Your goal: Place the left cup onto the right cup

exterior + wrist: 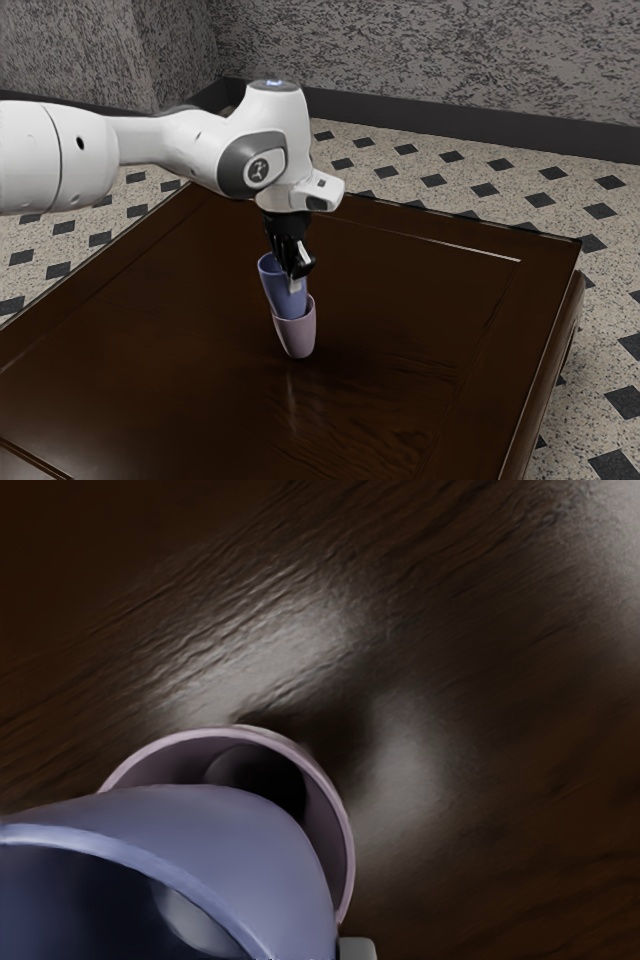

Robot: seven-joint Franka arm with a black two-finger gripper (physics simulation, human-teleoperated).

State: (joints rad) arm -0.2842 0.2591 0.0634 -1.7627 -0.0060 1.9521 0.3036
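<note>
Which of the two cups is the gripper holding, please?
The blue cup, the upper one: the gripper clasps its rim, and it leans into the pink cup, which stands on the table.

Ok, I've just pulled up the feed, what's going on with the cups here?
The arm's gripper is shut on the rim of the blue cup. That cup leans at a tilt with its lower end inside the pink cup. The pink cup stands on the dark wooden table. The blue cup is nested but not seated straight, and it has not yet been released.
</note>
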